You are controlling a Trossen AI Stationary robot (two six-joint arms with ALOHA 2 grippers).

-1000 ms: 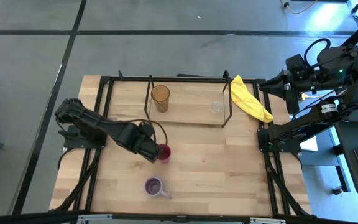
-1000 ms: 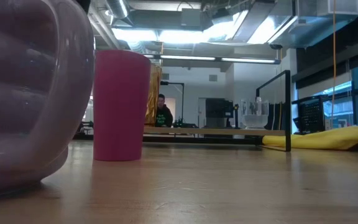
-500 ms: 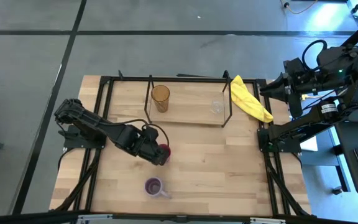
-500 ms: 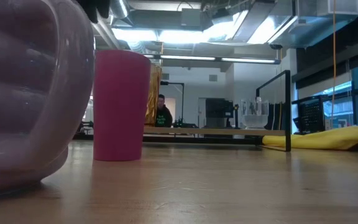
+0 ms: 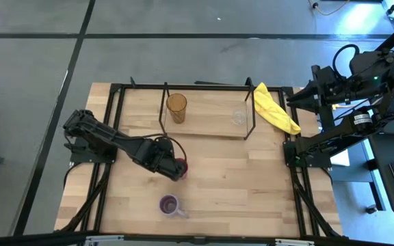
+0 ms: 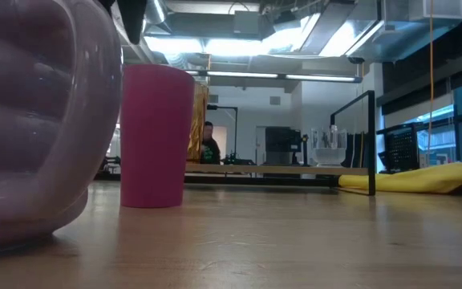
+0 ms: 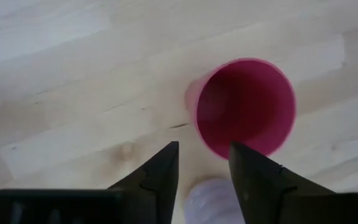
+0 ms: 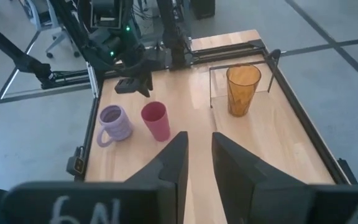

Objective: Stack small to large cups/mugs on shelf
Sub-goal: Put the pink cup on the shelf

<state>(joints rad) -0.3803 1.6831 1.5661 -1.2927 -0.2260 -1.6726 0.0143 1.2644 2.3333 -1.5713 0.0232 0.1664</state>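
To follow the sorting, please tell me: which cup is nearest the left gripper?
The magenta cup, directly below the left gripper; the lavender mug stands farther off.

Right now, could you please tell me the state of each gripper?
Left gripper: open, above the magenta cup, holding nothing.
Right gripper: open, holding nothing, parked off the table's right side.

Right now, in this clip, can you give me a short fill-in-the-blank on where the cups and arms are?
1. The amber tumbler and the clear glass stand on the ____.
2. The left gripper hovers open above the ____ cup.
3. The lavender mug stands on the table, not yet on the shelf, and has a ____ on its side.

Missing words: shelf; magenta; handle
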